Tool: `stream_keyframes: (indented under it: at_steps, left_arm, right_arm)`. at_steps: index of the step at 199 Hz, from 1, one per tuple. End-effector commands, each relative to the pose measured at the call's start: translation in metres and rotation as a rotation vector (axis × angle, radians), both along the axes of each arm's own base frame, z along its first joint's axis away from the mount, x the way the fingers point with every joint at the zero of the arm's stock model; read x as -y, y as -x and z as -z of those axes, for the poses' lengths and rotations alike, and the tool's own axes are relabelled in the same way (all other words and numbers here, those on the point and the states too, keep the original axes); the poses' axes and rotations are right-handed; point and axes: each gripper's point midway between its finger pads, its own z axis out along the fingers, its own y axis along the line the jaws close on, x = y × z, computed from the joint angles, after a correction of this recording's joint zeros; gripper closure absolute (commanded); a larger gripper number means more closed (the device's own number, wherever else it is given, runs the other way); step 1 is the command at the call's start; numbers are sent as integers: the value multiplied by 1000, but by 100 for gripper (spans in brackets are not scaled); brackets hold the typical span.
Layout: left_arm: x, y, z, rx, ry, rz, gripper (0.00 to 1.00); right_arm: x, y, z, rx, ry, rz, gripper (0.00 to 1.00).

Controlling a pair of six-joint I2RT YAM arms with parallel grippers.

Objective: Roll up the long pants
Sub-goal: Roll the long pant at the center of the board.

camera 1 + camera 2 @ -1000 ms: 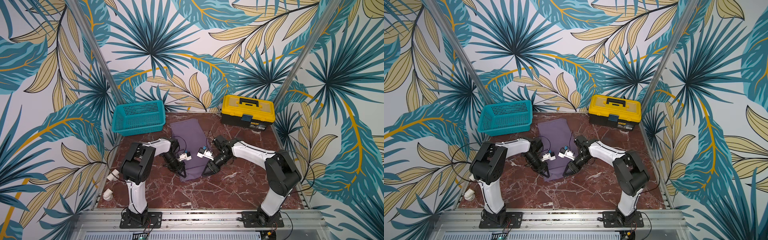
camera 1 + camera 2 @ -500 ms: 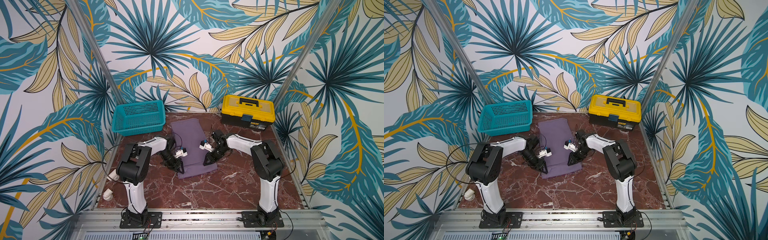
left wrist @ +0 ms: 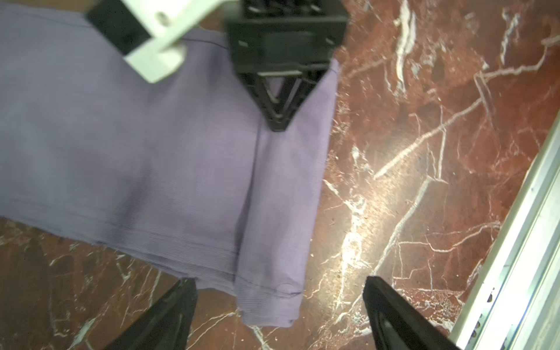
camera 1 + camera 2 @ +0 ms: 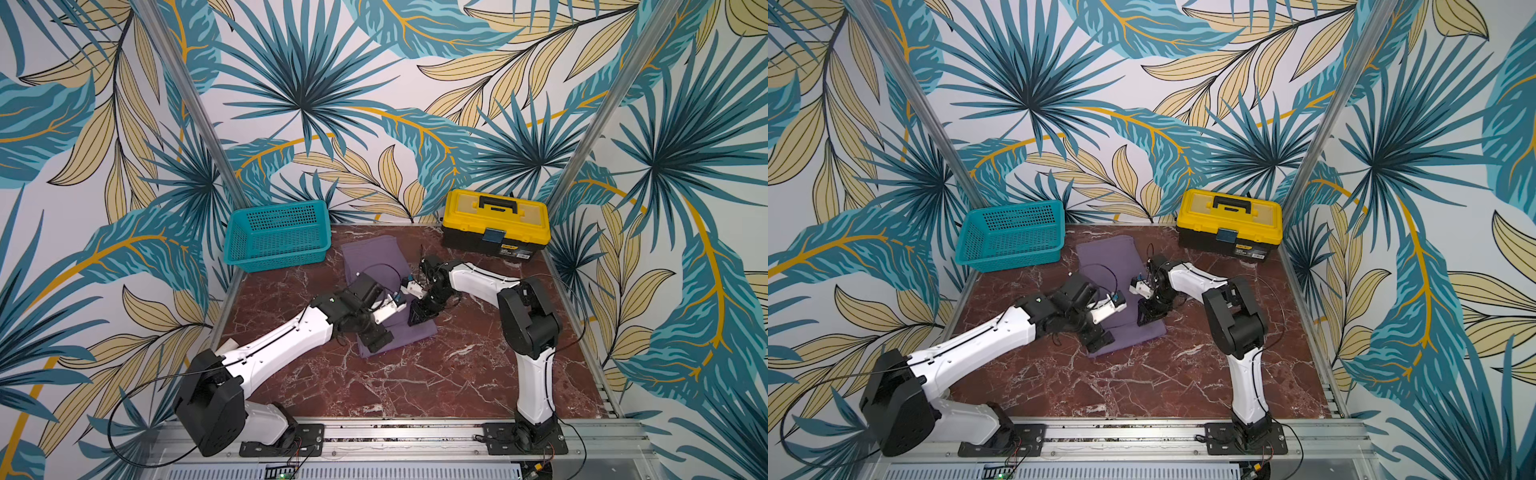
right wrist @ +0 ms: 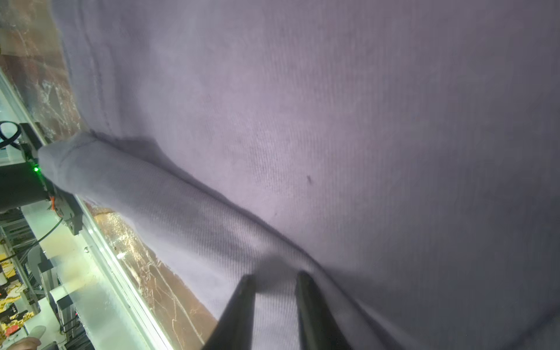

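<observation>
Red marble worktop [image 4: 415,386] holds the long pants [image 4: 374,257] in the middle, near end rolled a little. Left pincer [image 3: 278,280] is wide apart. Right pincer [image 5: 274,275] nips the roll. Rolling looks just started; next, left should grab the roll and turn.

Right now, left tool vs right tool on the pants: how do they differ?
Opening: the left tool stands wide open; the right tool is pinched narrow. Load: the left tool holds nothing, straddling a corner at the folded end of the long pants; the right tool grips a ridge of that fabric. Shared: both sit at the same folded near end, pointing down.
</observation>
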Motion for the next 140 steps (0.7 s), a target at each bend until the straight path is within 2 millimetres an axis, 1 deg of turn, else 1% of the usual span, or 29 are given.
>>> stream_keyframes:
  at_steps: [1, 5, 7, 14, 44, 75, 94, 107, 121, 124, 131, 140]
  left_arm:
    - [-14, -13, 24, 155, -129, 4, 8]
    - [-12, -11, 27, 154, -136, 19, 8]
    - [-15, -12, 29, 166, -157, 13, 8]
    - [-17, -12, 35, 175, -179, 16, 8]
    - [-15, -13, 59, 191, -243, 52, 9]
    - [-10, -21, 72, 209, -280, 84, 15]
    - [-8, -18, 88, 170, -308, 118, 21]
    - [-6, -11, 101, 111, -316, 143, 28]
    - [-5, -2, 112, 44, -319, 155, 39]
    - [-2, 2, 114, 18, -304, 165, 41]
    - [-1, 7, 117, -30, -298, 166, 50]
    - [1, 14, 119, -104, -288, 157, 67]
  right_arm:
    - [30, -6, 29, -20, 128, 44, 70]
    - [29, -6, 29, -21, 126, 41, 70]
    - [29, -7, 29, -21, 125, 41, 70]
    - [29, -7, 28, -21, 117, 34, 70]
    - [24, -8, 27, -36, 100, 15, 70]
    - [22, -7, 23, -42, 85, -7, 70]
    - [20, -6, 19, -44, 70, -13, 70]
    - [21, -7, 18, -48, 67, -11, 70]
    - [22, -8, 16, -47, 61, -12, 70]
    - [23, -8, 15, -47, 63, -11, 70]
    - [24, -9, 14, -43, 64, -5, 70]
    - [25, -12, 11, -41, 60, 9, 70]
